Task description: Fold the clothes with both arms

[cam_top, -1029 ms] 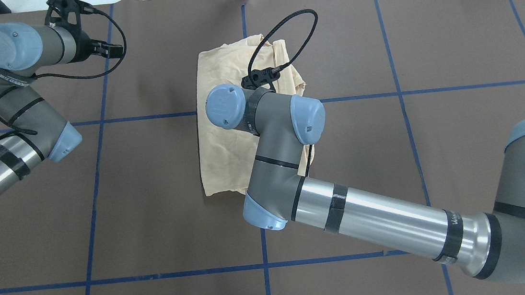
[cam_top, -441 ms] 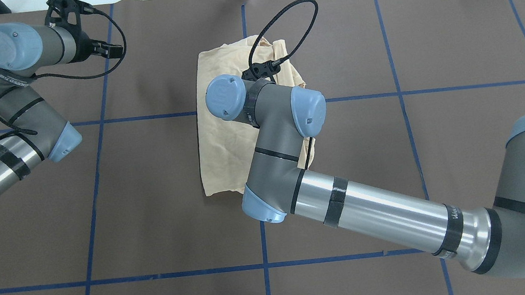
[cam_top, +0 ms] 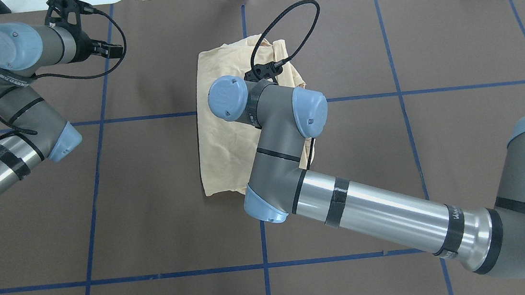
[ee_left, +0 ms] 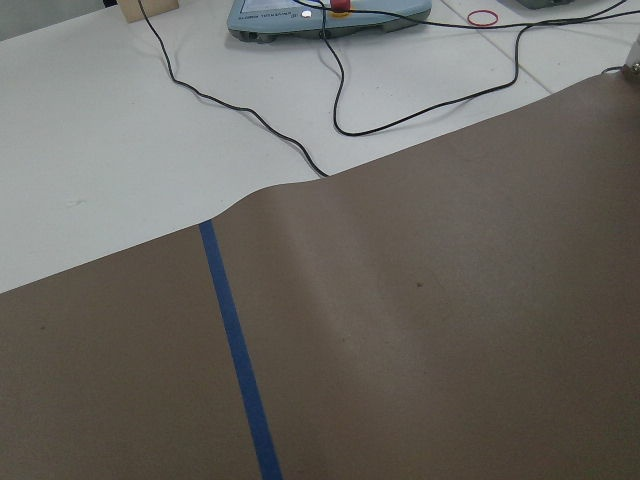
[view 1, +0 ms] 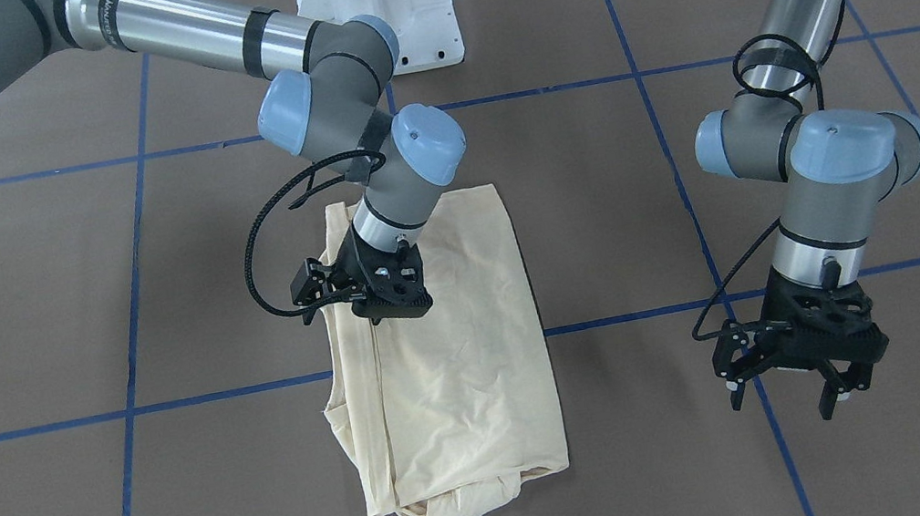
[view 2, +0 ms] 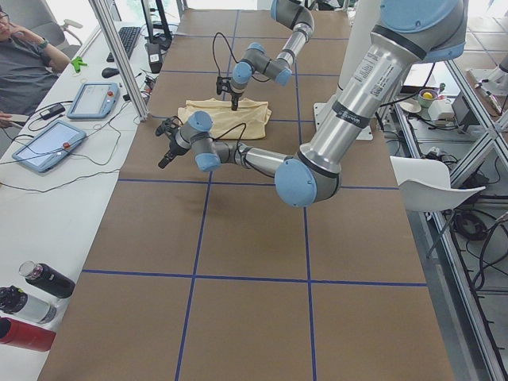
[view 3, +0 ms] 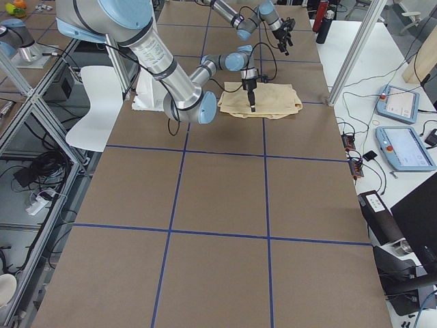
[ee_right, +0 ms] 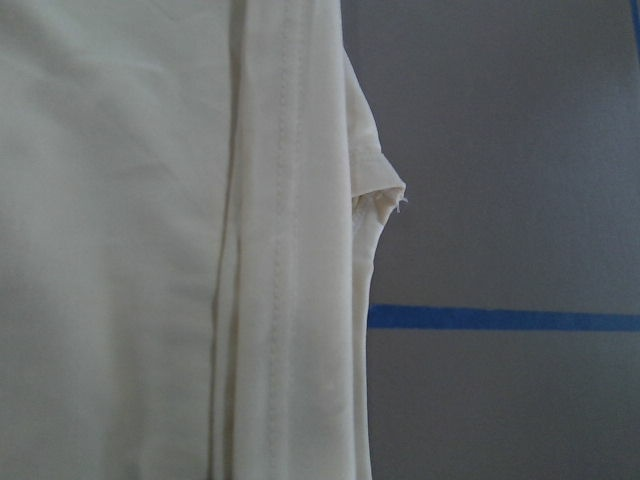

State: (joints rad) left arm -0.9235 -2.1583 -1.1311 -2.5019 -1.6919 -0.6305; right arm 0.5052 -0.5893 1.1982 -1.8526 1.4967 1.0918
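The cream-yellow T-shirt [view 1: 467, 358] lies folded into a long rectangle in the table's middle, print hidden; it also shows in the overhead view [cam_top: 223, 137] and fills the left of the right wrist view [ee_right: 120, 250]. My right gripper [view 1: 378, 315] points down at the shirt's long folded edge. Its fingers are open, with the tips at the cloth; they hold no fabric. In the overhead view my right wrist hides it. My left gripper [view 1: 845, 398] is open and empty, hovering over bare table far from the shirt, and it also shows in the overhead view [cam_top: 116, 50].
The white pedestal base [view 1: 383, 2] stands at the robot's side of the table. Blue tape lines [cam_top: 266, 265] cross the brown mat. Past the far edge are teach pendants [view 2: 94, 99] and cables [ee_left: 330, 90]; bottles [view 2: 40, 294] stand on the side bench.
My right arm's wrist has moved slightly away from the robot over the shirt. The shirt and the left arm have not moved.
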